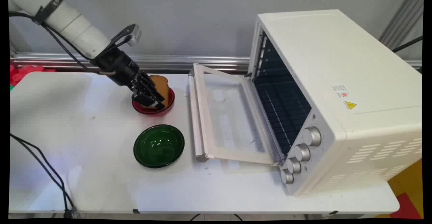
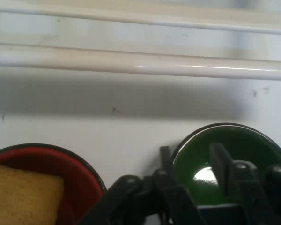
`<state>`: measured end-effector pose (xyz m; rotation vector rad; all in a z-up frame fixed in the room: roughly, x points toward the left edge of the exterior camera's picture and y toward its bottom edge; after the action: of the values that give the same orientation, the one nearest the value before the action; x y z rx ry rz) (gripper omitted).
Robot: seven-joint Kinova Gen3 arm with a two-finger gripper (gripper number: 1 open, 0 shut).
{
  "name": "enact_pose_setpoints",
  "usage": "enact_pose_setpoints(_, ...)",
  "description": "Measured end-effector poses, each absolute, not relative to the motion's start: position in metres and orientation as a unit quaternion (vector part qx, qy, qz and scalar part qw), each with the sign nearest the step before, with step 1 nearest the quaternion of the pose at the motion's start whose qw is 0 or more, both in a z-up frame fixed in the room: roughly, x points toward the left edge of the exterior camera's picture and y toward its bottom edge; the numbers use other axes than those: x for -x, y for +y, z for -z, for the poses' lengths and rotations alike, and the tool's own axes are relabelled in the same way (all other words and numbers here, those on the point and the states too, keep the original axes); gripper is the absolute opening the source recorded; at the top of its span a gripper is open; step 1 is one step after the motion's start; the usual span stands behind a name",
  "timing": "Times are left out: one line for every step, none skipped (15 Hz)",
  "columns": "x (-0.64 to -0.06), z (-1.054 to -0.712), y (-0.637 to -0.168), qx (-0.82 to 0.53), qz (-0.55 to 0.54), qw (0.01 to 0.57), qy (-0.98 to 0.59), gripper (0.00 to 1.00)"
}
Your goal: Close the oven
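Note:
A slice of toast [image 1: 162,84] leans upright in a red bowl [image 1: 170,103] at the middle back of the table. My gripper [image 1: 152,103] hangs low over the near left side of this bowl, right in front of the toast. In the hand view the toast [image 2: 23,197] and red bowl [image 2: 82,171] lie off to the lower left, outside the fingers. The gripper [image 2: 192,157] stands open with nothing between its fingers; a green bowl [image 2: 255,150] shows behind them.
The empty green bowl [image 1: 158,145] sits just in front of the red one. A white toaster oven [image 1: 337,92] stands at the right, its glass door [image 1: 226,116] folded down flat onto the table toward the bowls. The door's handle bar [image 2: 140,63] crosses the hand view.

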<state>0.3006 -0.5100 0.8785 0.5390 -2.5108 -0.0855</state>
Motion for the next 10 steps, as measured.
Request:
enact_pose_setpoints(-0.301, -0.877, -0.509, -0.198, 0.032, 0.283, -0.938, 0.0)
enact_pose_setpoints(-0.301, -0.876, -0.507, -0.195, 0.033, 0.285, -0.938, 0.0)
enact_pose_setpoints(-0.301, -0.874, -0.506, -0.192, 0.033, 0.288, -0.938, 0.0)
enact_pose_setpoints(-0.301, -0.871, -0.505, -0.19, 0.033, 0.29, -0.937, 0.0)
enact_pose_setpoints(-0.301, -0.868, -0.505, -0.188, 0.032, 0.292, -0.937, 0.0)
enact_pose_setpoints(-0.301, -0.864, -0.505, -0.187, 0.031, 0.295, -0.937, 0.0)
enact_pose_setpoints(-0.3, -0.859, -0.505, -0.186, 0.028, 0.298, -0.936, 0.0)
enact_pose_setpoints(-0.299, -0.853, -0.505, -0.185, 0.025, 0.301, -0.935, 0.0)
enact_pose_setpoints(-0.297, -0.845, -0.505, -0.184, 0.022, 0.305, -0.934, 0.0)
enact_pose_setpoints(-0.294, -0.838, -0.505, -0.183, 0.021, 0.309, -0.933, 0.0)
